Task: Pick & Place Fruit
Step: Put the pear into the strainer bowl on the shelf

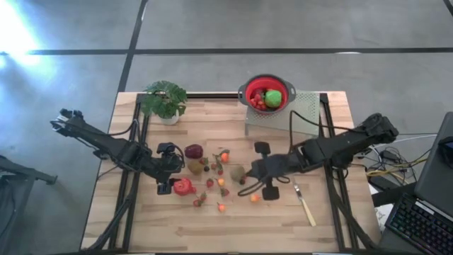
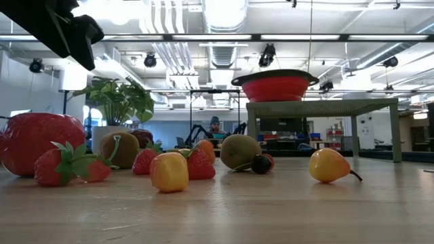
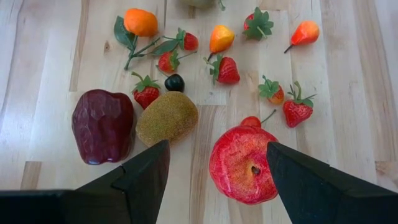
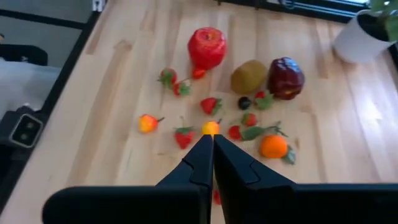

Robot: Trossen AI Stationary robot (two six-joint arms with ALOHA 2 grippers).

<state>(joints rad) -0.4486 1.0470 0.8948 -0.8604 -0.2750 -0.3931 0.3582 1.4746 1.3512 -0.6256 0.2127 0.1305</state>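
Note:
Several small toy fruits lie loose on the wooden table: strawberries, a cherry, orange and yellow pieces, two kiwis (image 1: pixel 237 171) and a dark red fruit (image 3: pixel 102 124). My left gripper (image 3: pixel 217 146) is open and well above the big red apple (image 3: pixel 242 165). Its fingers are still high above the apple, without touching it; the apple rests on the table. In the high view this gripper (image 1: pixel 170 168) is left of the apple (image 1: pixel 184 186). My right gripper (image 4: pixel 211 138) is shut, above the right part of the pile (image 1: pixel 249 176), its tips near a small yellow-orange fruit (image 4: pixel 211 127).
A red colander (image 1: pixel 267 93) holding a green apple and red fruit stands on a grey riser (image 1: pixel 297 113) at the far edge. A potted plant (image 1: pixel 164 99) is at the far left. A pale-handled knife (image 1: pixel 304 202) lies near the right arm. A laptop (image 1: pixel 425 212) sits beyond the table's right edge.

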